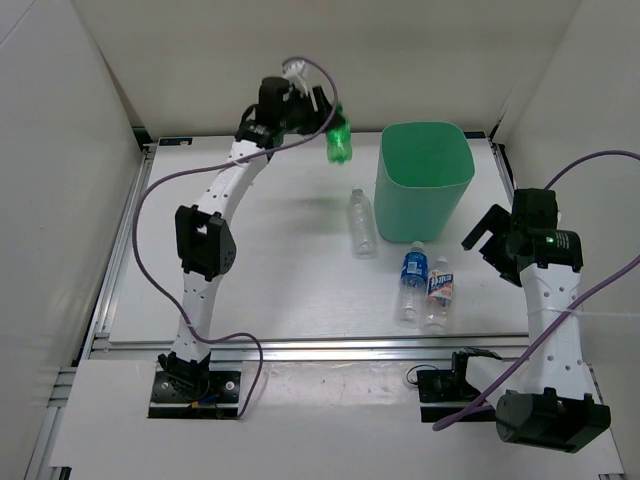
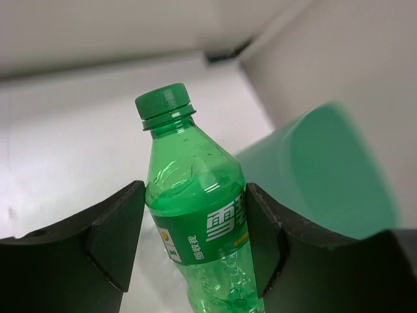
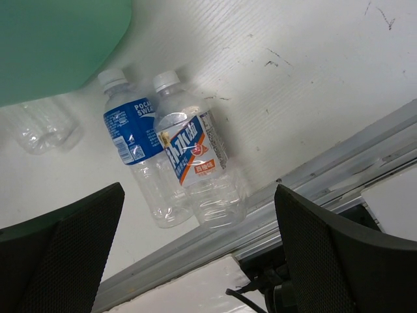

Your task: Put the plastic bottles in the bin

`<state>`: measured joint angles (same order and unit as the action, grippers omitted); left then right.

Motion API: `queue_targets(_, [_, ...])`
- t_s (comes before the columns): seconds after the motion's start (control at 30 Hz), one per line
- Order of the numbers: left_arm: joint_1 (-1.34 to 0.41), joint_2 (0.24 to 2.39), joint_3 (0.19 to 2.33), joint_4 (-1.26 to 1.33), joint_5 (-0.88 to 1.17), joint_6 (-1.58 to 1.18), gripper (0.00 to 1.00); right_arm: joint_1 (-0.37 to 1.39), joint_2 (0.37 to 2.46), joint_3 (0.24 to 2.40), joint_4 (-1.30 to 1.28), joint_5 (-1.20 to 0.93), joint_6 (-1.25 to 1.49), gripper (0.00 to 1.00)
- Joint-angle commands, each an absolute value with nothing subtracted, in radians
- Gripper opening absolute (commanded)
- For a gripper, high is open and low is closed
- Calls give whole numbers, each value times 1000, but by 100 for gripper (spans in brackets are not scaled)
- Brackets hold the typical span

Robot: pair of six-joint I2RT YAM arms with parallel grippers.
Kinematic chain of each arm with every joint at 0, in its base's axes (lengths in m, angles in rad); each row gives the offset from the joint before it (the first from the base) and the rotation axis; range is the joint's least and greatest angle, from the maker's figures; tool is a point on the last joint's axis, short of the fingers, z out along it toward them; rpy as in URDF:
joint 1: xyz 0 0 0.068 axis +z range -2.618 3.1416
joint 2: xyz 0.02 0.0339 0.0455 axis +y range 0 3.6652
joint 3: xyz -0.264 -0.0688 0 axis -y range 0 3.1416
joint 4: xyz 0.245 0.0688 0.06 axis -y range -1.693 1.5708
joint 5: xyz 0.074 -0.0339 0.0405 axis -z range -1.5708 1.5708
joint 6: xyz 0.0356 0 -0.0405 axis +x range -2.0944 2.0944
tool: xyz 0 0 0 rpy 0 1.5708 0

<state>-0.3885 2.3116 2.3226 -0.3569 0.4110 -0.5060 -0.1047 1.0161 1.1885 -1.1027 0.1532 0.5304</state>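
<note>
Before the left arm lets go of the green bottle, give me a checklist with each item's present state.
1. Grip: left gripper shut on the green bottle, a finger on each side of its label: ok.
2. Bottle over the bin opening: in the top view it shows left of the rim: not ok.
3. Bin upright, opening unblocked: ok.
4. Bottle's height above the rim: cannot tell.
5. Right gripper open, not over the bin, to the right of the blue-label bottle and white-label bottle: ok.

Green bottle (image 2: 195,222) base cut off at bottom; bin (image 2: 326,176) blurred; clear bottle (image 3: 40,127) cut by left edge.
</note>
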Motion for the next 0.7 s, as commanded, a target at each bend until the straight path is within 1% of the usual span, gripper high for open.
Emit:
queue_targets(0.0, [-394, 2292, 2535, -331, 353, -572, 57, -109, 994, 1186, -1094, 189, 512, 100])
queue_targets(0.07, [-414, 2303, 2597, -312, 342, -606, 57, -109, 994, 1186, -1094, 199, 512, 100])
queue_targets(0.17, [-454, 2298, 2542, -206, 397, -650, 57, -109, 994, 1186, -1094, 199, 512, 100])
queue_targets(0.27, [-531, 2318, 2551, -144, 431, -664, 62, -109, 994, 1186, -1094, 199, 512, 100])
queue_targets(0.33, [-554, 2362, 2574, -94, 443, -716, 62, -109, 994, 1186, -1094, 199, 512, 100])
queue_targets(0.37, [-566, 2362, 2574, -81, 443, -729, 63, -109, 994, 1186, -1094, 199, 512, 100])
queue_targets(0.43, [-578, 2372, 2542, -23, 443, -765, 63, -109, 994, 1186, -1094, 199, 512, 100])
queue_targets(0.5, [-592, 2385, 2542, 9, 421, -787, 70, -109, 994, 1186, -1094, 199, 512, 100])
queue_targets(0.57, [-601, 2395, 2514, 46, 420, -810, 74, -109, 994, 1186, -1094, 190, 512, 100])
queue_targets(0.67, [-601, 2395, 2485, 46, 449, -810, 99, -109, 985, 1186, -1094, 190, 512, 100])
